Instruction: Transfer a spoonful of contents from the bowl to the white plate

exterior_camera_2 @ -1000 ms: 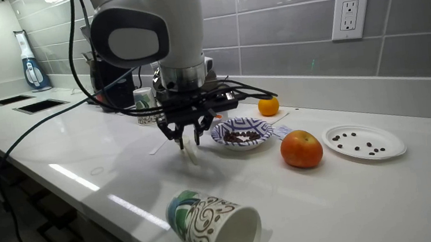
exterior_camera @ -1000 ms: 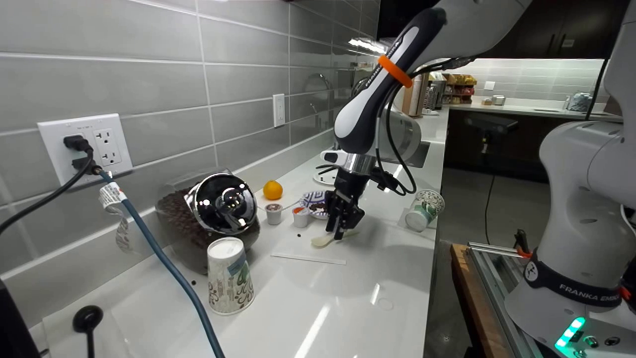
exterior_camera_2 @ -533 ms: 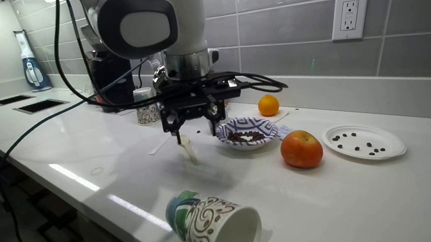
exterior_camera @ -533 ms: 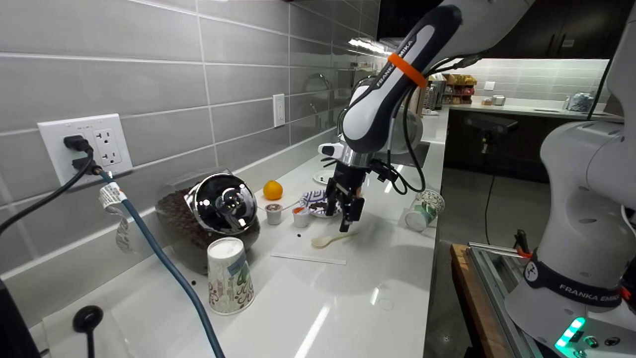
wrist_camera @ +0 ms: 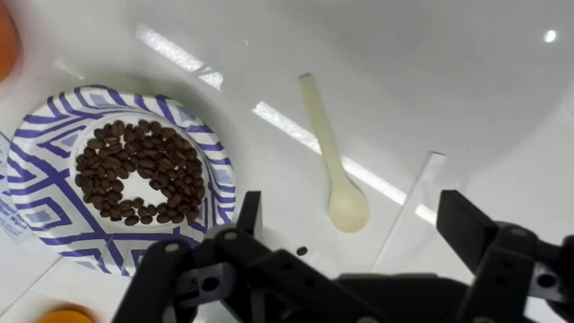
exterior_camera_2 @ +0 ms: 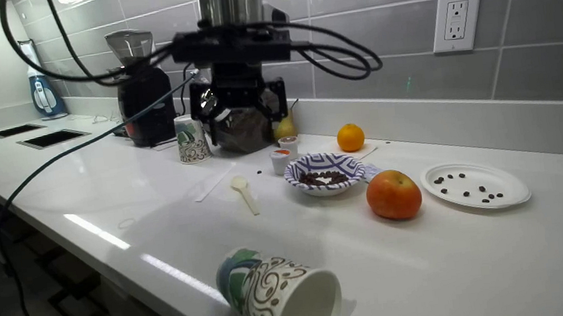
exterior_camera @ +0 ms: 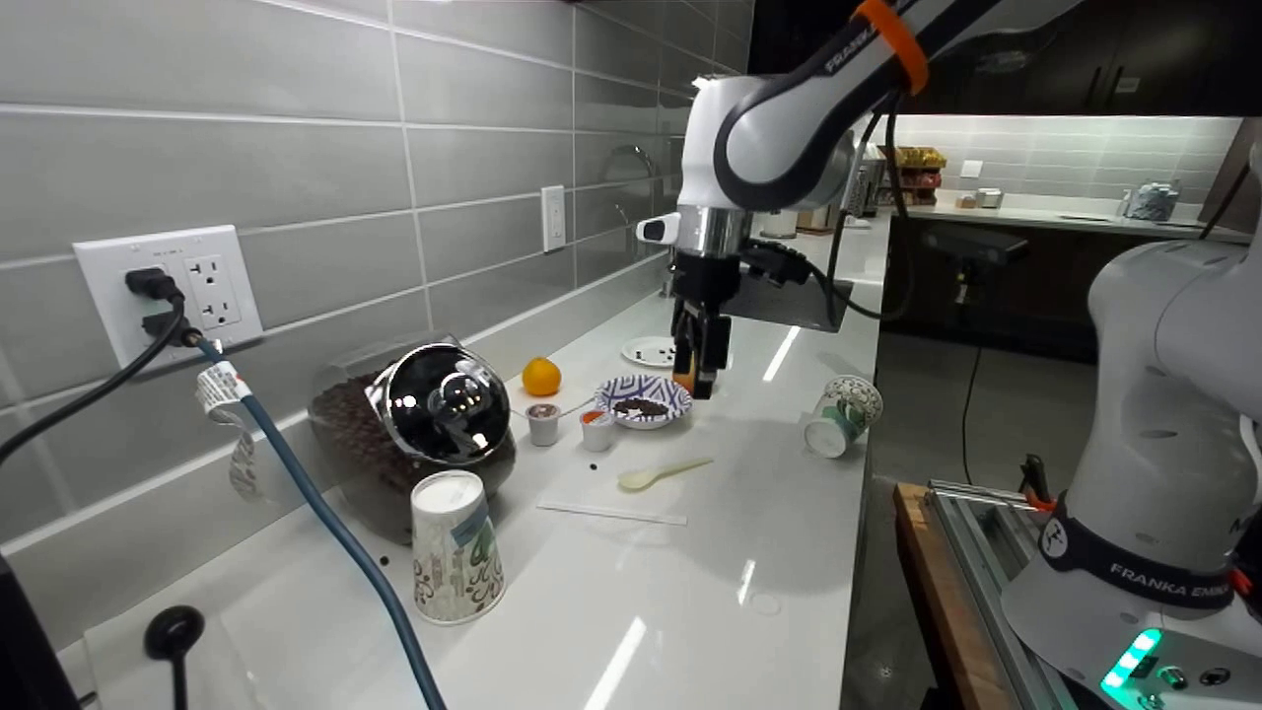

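Note:
The spoon (wrist_camera: 329,148), pale and cream-coloured, lies on the counter, its head toward the gripper in the wrist view. Beside it is the bowl (wrist_camera: 85,244), with a purple-blue pattern, holding dark coffee beans (wrist_camera: 152,157). In an exterior view the white plate (exterior_camera_2: 507,181) sits beyond the red fruit and carries several scattered beans; it also shows partly behind the gripper in an exterior view. My gripper (wrist_camera: 350,197) stands open, fingers wide apart and nothing between them. In both exterior views it hangs above the counter, apart from the spoon (exterior_camera_2: 247,196) and the bowl (exterior_camera: 621,388).
A red fruit (exterior_camera_2: 393,195) stands between bowl and plate. Two small cups (exterior_camera_2: 282,163) and an orange (exterior_camera_2: 351,138) are near the bowl. A paper cup (exterior_camera_2: 270,292) lies on its side near the counter edge. A thin strip (exterior_camera: 611,513) and loose bean (wrist_camera: 302,250) lie near the spoon.
The gripper has opened wider and risen well up from the counter. The spoon, which was between its fingers a second ago, now lies free on the counter.

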Motion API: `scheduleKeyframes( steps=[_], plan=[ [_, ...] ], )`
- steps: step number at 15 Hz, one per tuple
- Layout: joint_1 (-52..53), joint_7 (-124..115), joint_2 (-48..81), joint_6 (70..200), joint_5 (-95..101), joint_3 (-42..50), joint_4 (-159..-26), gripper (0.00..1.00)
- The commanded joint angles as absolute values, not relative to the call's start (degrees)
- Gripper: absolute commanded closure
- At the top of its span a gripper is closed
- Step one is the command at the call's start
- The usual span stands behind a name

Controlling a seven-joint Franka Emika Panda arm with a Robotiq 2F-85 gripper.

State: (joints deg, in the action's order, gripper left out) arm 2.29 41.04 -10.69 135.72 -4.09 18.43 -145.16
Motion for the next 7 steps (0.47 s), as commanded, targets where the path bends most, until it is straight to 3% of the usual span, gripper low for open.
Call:
scheduleKeyframes(
  steps=[1, 2, 3, 7],
  plan=[
    [-2.7, 27.7, -21.5, 123.2, -3.0, 13.4, -142.5, 0.00],
    [-3.6, 26.9, -23.9, 122.5, -4.2, 13.7, -141.8, 0.00],
    [-2.1, 31.0, -18.4, 126.0, -4.4, 13.9, -142.1, 0.00],
    [-3.4, 28.4, -24.0, 122.8, -4.2, 14.2, -141.4, 0.00]
  ],
)
